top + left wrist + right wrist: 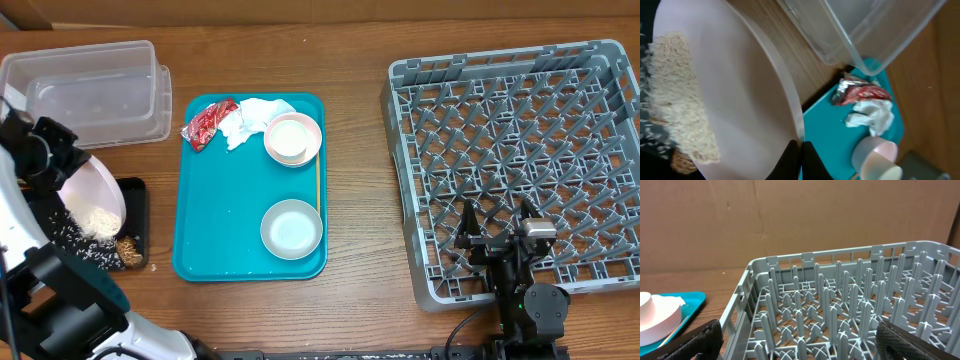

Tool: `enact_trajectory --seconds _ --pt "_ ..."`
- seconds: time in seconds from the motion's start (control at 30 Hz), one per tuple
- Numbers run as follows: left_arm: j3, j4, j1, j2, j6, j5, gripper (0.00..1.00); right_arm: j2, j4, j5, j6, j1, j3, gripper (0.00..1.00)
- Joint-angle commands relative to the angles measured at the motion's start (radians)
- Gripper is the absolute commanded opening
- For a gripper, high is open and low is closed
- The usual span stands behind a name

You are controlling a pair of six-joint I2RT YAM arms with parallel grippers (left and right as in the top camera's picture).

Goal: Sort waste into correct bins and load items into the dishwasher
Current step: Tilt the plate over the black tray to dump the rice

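Note:
My left gripper (62,160) is shut on the rim of the pale pink plate (95,200) and holds it tilted over the black tray (137,190). White rice crumbs (98,218) cling to the plate, and some lie in the tray beside a brown lump (128,250). In the left wrist view the closed fingers (800,155) pinch the plate (740,75). The red wrapper (208,122), napkin (255,118), pink bowl (310,128) holding the white cup (290,137), grey bowl (292,228) and wooden stick (318,185) lie on the teal tray. My right gripper (497,215) is open and empty over the dish rack (520,130).
The clear tub (85,90) stands at the back left, next to the black tray. The teal serving tray (220,220) lies in the middle. The right wrist view shows the rack's upright pegs (840,305) between the spread fingers (800,345).

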Motion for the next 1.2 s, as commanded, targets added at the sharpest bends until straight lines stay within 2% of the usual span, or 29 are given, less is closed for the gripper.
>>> enact_trajectory --seconds 0.0,0.1,0.4,0.5,0.6,0.67,0.93,1.03,1.17 --pt "0.026 -0.001 0.051 0.003 0.052 0.294 0.04 -0.003 0.006 0.006 0.000 0.005 -0.010 1.00" --pt "0.026 0.005 0.090 0.003 0.051 0.396 0.04 -0.003 0.006 0.006 0.000 0.005 -0.010 1.00" --pt "0.026 -0.032 0.211 0.003 0.055 0.417 0.04 -0.003 0.006 0.006 0.000 0.005 -0.010 1.00" --pt "0.026 -0.032 0.255 0.003 0.146 0.599 0.04 -0.003 0.006 0.006 0.000 0.005 -0.010 1.00" --pt "0.026 -0.039 0.300 0.003 0.134 0.643 0.04 -0.003 0.006 0.006 0.000 0.005 -0.010 1.00" --pt "0.026 -0.041 0.323 0.003 0.173 0.693 0.04 -0.003 0.006 0.006 0.000 0.005 -0.010 1.00" --pt "0.025 -0.088 0.397 0.003 0.209 0.642 0.04 -0.003 0.006 0.006 0.000 0.005 -0.010 1.00" --pt "0.024 -0.094 0.424 0.003 0.285 0.713 0.04 -0.003 0.006 0.006 0.000 0.005 -0.010 1.00" --pt "0.024 -0.108 0.437 0.003 0.284 0.731 0.04 -0.003 0.006 0.006 0.000 0.005 -0.010 1.00"
